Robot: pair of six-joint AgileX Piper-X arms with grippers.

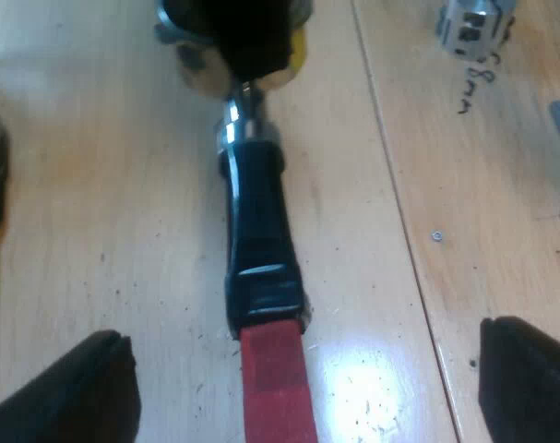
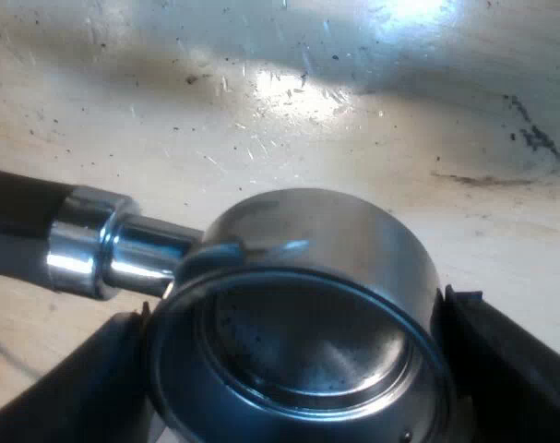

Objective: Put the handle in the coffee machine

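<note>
While right gripper (image 2: 293, 360) clamps round metal holder (image 2: 335, 231), left gripper (image 1: 312, 369) gapes astride handle (image 1: 256, 231).

The round metal holder (image 2: 298, 314) shone polished and smooth; its black handle (image 1: 256, 221) was glossy, its red end (image 1: 278, 383) matt. The pale wooden table (image 1: 104, 185) looked smooth, lightly scratched.

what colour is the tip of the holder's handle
Red: the handle's end past the black grip; shows best in the left wrist view.
</note>
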